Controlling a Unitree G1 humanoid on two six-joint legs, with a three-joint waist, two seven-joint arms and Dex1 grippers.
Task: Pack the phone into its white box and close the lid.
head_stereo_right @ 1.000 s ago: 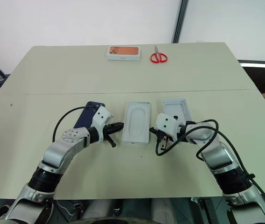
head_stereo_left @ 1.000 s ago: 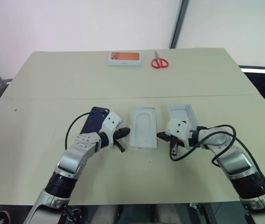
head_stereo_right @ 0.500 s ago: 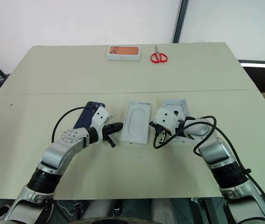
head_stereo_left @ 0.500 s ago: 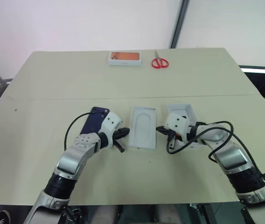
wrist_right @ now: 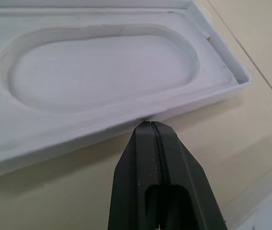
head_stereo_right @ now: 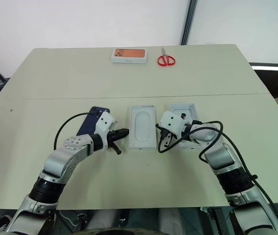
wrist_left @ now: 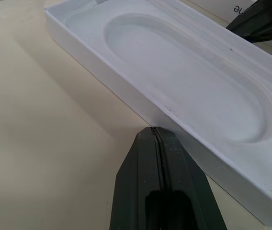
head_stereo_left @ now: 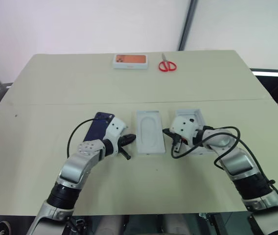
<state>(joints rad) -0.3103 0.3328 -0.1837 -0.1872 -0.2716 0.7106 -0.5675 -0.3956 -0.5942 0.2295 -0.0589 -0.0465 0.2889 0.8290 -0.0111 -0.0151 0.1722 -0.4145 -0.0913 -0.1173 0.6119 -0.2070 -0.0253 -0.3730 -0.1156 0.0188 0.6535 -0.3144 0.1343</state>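
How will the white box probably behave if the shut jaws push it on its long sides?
The white box looks like thin, empty cardboard, so it is probably light and slides easily on the smooth table. Its walls are low, so tipping seems unlikely. A push from the right gripper alone, near one end, may turn it; the left gripper opposite could steady it.

A wide beige table (head_stereo_left: pixel 56 93) with a seam running across its middle. Near the front, three things lie in a row: a dark blue phone (head_stereo_left: pixel 98 126) on the robot's left, an open white box (head_stereo_left: pixel 150 132) with an oval recess in the centre, and a white lid (head_stereo_left: pixel 192 117) lying open side up on the right. At the far edge lie a white box with an orange phone picture (head_stereo_left: pixel 130 60) and, just beside it, red scissors (head_stereo_left: pixel 167 65).
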